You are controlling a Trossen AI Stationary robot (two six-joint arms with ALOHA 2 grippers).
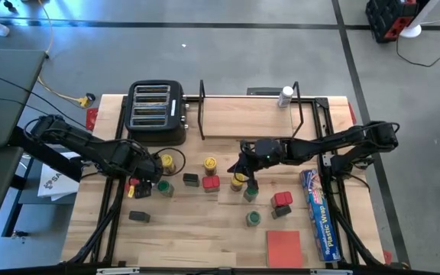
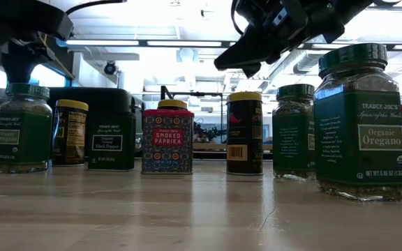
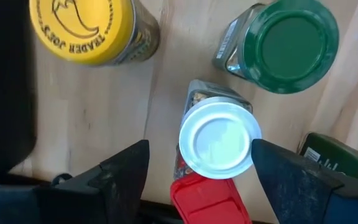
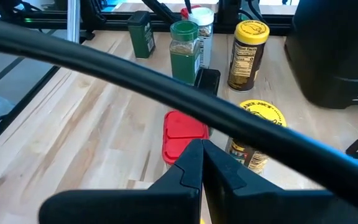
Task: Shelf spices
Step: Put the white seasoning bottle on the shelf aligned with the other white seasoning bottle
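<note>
Several spice jars and tins stand on the table in front of the shelf [image 1: 258, 116], a light-wood board in a black wire frame; one white-lidded jar [image 1: 285, 95] stands on it. My left gripper [image 1: 137, 182] is open above a white-lidded jar [image 3: 219, 138], one finger on each side of it, not touching. A red tin [image 3: 210, 199], a yellow-lidded jar [image 3: 82, 28] and a green-lidded jar [image 3: 289, 43] stand close by. My right gripper [image 4: 202, 158] is shut and hangs over the table's middle, above a red tin [image 4: 184, 132] and a yellow-lidded jar [image 4: 260, 118].
A black four-slot toaster [image 1: 156, 111] stands left of the shelf. A long blue plastic-wrap box [image 1: 319, 214] and a flat red square [image 1: 284, 248] lie at the near right. More spices [image 1: 253, 218] are scattered mid-table. A cable [image 4: 135, 74] crosses the right wrist view.
</note>
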